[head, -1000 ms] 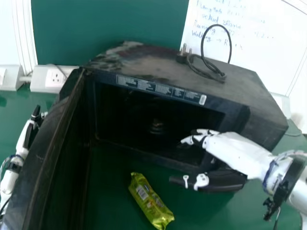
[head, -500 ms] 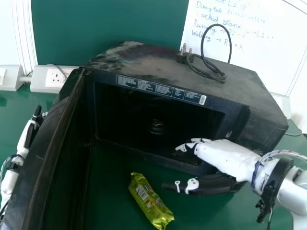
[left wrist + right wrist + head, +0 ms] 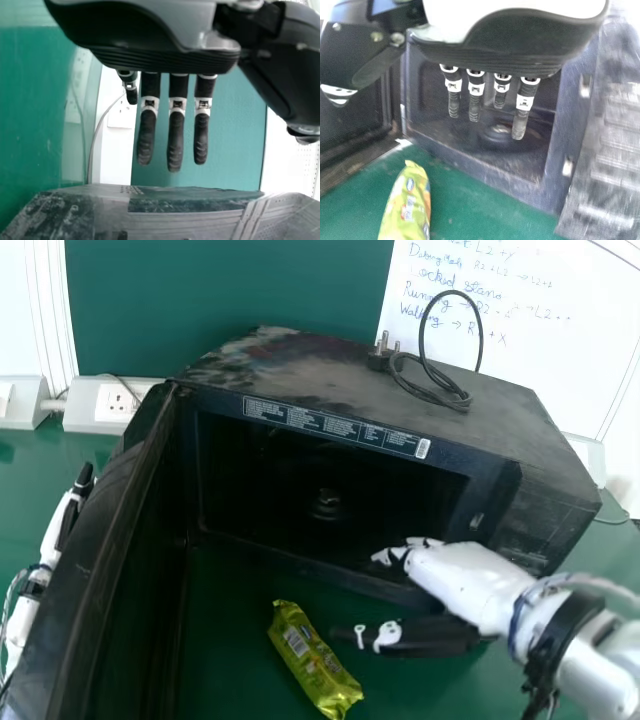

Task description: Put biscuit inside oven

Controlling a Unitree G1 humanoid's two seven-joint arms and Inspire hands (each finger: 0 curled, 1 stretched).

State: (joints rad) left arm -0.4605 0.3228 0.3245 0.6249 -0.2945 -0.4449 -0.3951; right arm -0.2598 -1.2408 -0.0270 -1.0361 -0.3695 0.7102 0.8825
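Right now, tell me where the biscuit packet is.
In the head view, the biscuit packet lies on the green table, in front of the oven.

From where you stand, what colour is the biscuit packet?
The biscuit packet is shiny yellow-green, and it shows best in the head view.

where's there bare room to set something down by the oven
Green tabletop between the open black door and shiny yellow-green biscuit packet is bare; so is the black oven top left of the coiled black cord. It's crowded right of the packet, near the white right hand.
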